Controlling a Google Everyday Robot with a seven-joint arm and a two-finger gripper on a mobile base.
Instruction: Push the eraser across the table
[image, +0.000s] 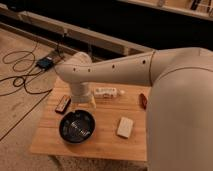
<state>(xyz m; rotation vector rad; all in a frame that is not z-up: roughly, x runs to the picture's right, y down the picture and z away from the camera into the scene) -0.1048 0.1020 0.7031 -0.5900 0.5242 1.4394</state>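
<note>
The eraser (62, 104), a small flat black block with a reddish stripe, lies near the left edge of the light wooden table (100, 145). My gripper (82, 104) hangs down from the white arm just right of the eraser, above the far rim of the black bowl (76, 126). A small gap shows between gripper and eraser. The arm reaches in from the right and covers part of the table's right side.
A white bottle (108, 92) lies on its side behind the gripper. A white rectangular block (125, 127) sits right of the bowl, and a reddish-brown oblong thing (143, 100) lies by the arm. Cables and a blue box (45, 62) are on the floor to the left.
</note>
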